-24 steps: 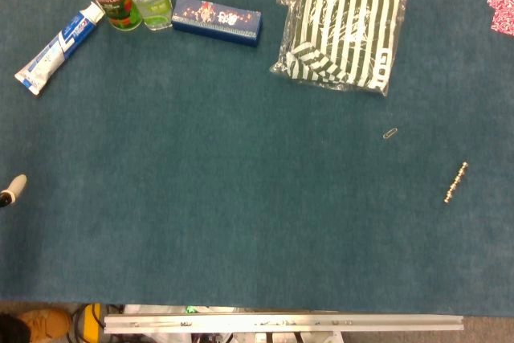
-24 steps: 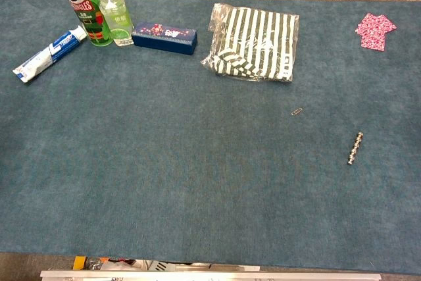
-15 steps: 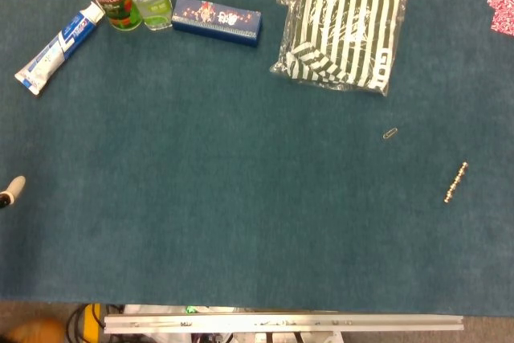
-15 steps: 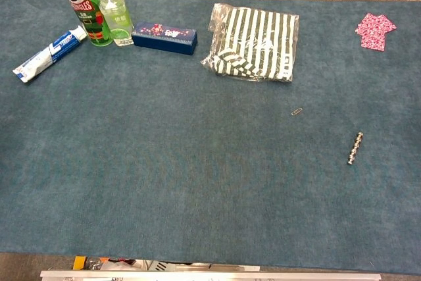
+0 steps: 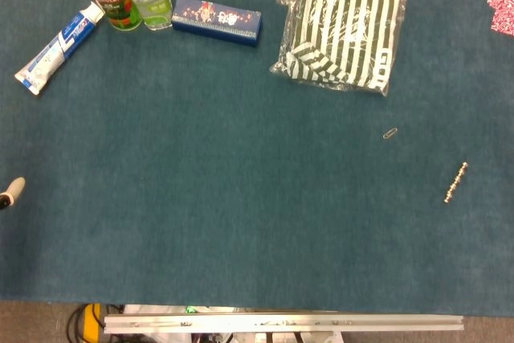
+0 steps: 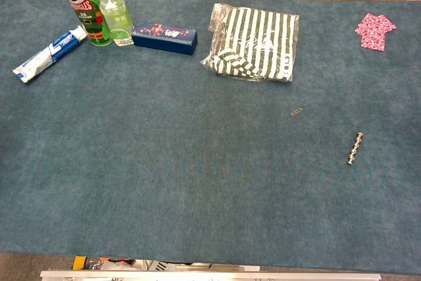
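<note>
Only a white fingertip (image 5: 14,189) at the table's (image 5: 241,222) left edge.

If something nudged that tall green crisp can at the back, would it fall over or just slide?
The tall green crisp can would probably tip rather than slide: it stands upright, narrow for its height, on a fuzzy blue table cover that likely grips its base. Once down, its round body would probably roll. The clear plastic bottle close beside it might get knocked too.

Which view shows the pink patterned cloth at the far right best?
The chest view: the pink patterned cloth shows whole there, lying flat on the blue table cover. In the head view, the frame's right edge cuts it off, leaving only part visible.
</note>
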Controlling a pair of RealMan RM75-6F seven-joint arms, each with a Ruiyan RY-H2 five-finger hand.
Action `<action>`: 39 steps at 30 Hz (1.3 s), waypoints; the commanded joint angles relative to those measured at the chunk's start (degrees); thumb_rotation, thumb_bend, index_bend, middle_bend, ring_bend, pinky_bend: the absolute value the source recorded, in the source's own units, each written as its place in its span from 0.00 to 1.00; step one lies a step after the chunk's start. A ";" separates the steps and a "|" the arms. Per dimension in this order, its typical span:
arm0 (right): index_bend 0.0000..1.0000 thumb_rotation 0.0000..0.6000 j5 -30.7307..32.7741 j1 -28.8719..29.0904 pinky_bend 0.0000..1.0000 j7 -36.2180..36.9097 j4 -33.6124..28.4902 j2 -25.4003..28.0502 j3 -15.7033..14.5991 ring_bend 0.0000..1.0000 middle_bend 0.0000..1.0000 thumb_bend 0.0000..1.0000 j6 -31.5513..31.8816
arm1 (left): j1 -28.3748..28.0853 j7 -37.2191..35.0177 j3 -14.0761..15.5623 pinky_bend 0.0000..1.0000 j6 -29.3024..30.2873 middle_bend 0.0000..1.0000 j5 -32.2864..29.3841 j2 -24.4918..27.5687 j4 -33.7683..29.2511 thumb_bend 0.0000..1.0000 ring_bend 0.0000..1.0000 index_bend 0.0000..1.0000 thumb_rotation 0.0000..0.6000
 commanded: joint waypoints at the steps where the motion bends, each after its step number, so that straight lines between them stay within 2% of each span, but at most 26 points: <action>1: 0.62 1.00 -2.13 1.78 0.69 -1.34 -0.65 0.95 -1.42 0.65 0.69 0.16 -3.07 | 0.00 -0.01 0.03 0.02 -0.15 0.07 -0.15 0.01 0.08 0.14 0.06 0.04 1.00; 5: 0.62 1.00 -3.19 3.95 0.86 -5.17 -1.49 1.90 -2.75 0.81 0.82 0.16 -7.99 | -0.02 0.05 0.06 0.02 -0.42 0.06 -0.37 0.09 0.00 0.14 0.06 0.04 1.00; 12: 0.62 1.00 -3.50 6.76 0.98 -11.31 -2.18 2.07 -3.98 0.95 0.94 0.16 -14.33 | 0.04 -0.26 0.22 0.02 -0.61 0.06 -0.42 -0.05 0.24 0.14 0.06 0.04 1.00; 24: 0.62 1.00 -3.59 10.77 1.00 -16.81 1.63 -3.40 -6.19 1.00 0.98 0.16 -23.11 | 0.37 -1.22 0.50 0.02 -0.62 0.06 -0.53 -0.05 0.86 0.14 0.06 0.04 1.00; 34: 0.62 1.00 -3.31 12.52 1.00 -18.77 3.60 -5.43 -7.21 1.00 0.98 0.16 -25.67 | 0.78 -1.73 0.74 0.02 -0.61 0.07 -0.80 -0.25 1.33 0.14 0.06 0.04 1.00; 39: 0.58 1.00 -2.77 13.48 1.00 -19.99 4.81 -6.42 -7.50 1.00 0.98 0.16 -27.22 | 0.75 -1.47 0.71 0.02 -0.68 0.07 -0.81 -0.45 1.37 0.14 0.06 0.04 1.00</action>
